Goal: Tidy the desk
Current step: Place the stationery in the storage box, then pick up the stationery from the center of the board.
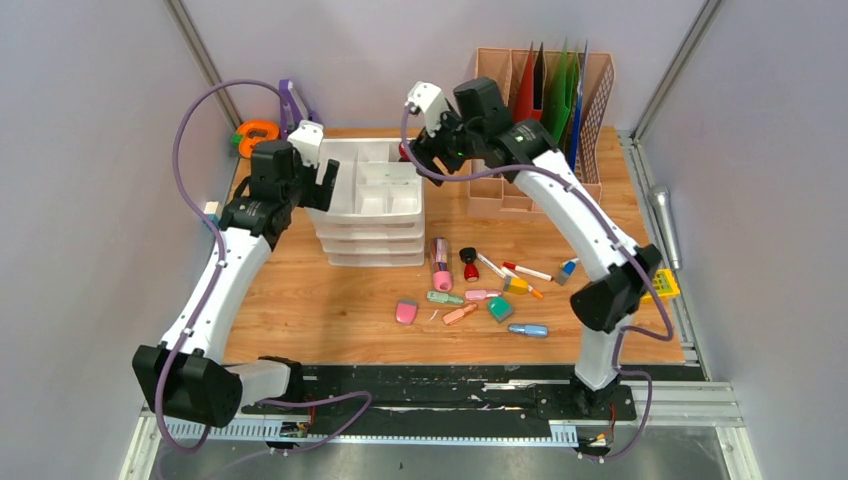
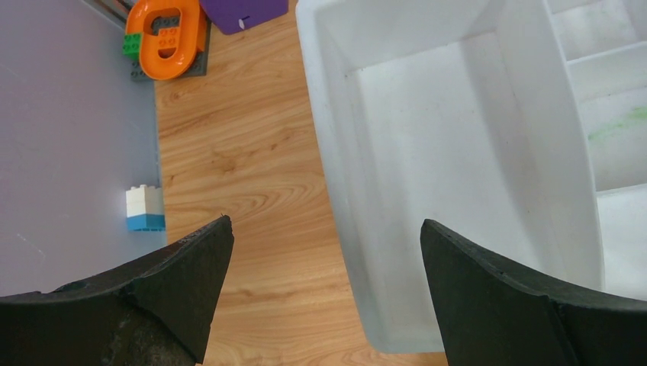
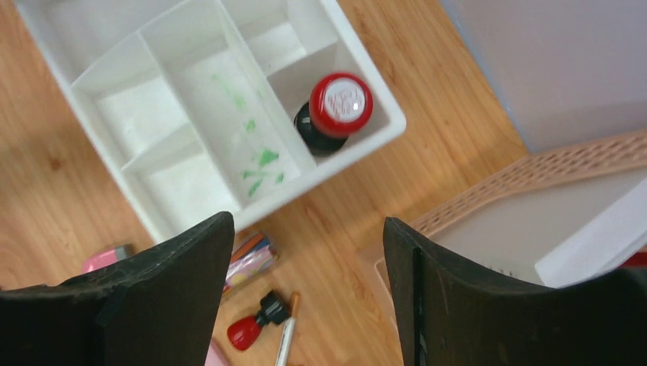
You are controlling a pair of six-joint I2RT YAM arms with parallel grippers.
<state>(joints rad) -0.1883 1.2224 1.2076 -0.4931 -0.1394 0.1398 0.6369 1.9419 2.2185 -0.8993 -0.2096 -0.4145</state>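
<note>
Red-capped, a bottle (image 3: 341,107) stands in a corner cell of the white tray (image 3: 145,114) under the right jaws, apart and empty like the left jaws; the drop seems done, so next comes reaching for clutter (image 1: 480,295) strewn on the counter (image 1: 330,300) beneath both arms.

White tray (image 3: 145,114), green smears (image 3: 259,164), red-capped black bottle (image 3: 341,107), light-brown wood-grain desk (image 3: 46,175)

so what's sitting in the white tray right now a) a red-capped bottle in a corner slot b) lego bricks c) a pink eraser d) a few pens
a, the right wrist view shows a red-capped bottle standing in a corner slot of the white tray
</note>
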